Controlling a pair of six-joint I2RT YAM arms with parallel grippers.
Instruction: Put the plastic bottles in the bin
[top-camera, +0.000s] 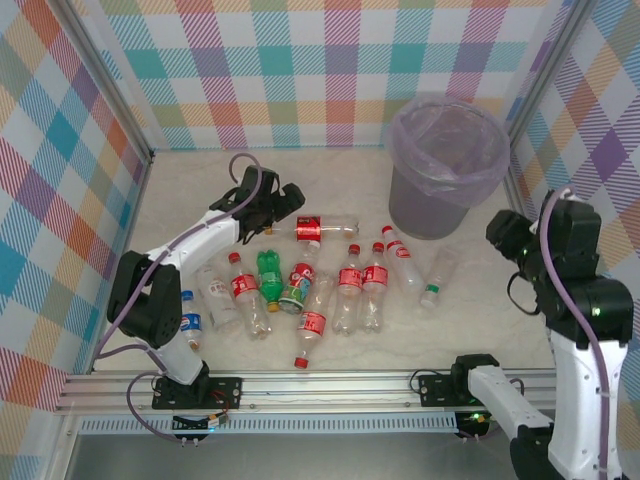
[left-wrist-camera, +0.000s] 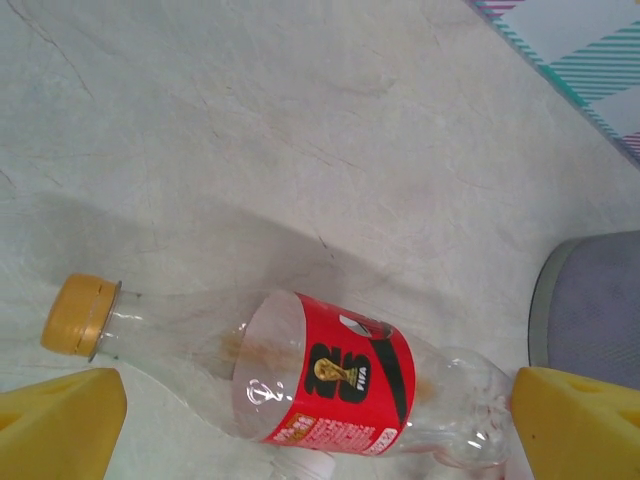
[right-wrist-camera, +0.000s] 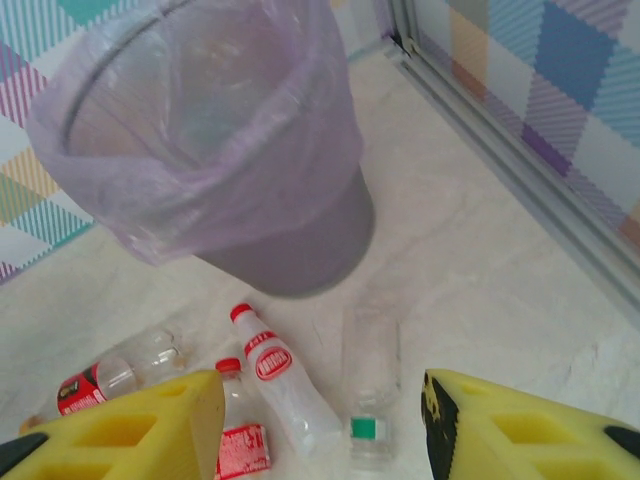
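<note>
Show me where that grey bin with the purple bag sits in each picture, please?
Top external: the bin stands upper right, near the back corner.
Left wrist: the bin shows as a strip of grey wall at the right edge.
Right wrist: the bin stands upper left to centre.
Shared landmark: the checked wall behind it.

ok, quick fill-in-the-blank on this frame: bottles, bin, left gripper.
1. The left gripper hangs with its jaws ___ on either side of a lying bottle.
2. That bottle's label is ___.
3. One bottle in the pile is tinted ___.
4. The bin stands ___.
Missing words: open; red; green; upright.
</note>
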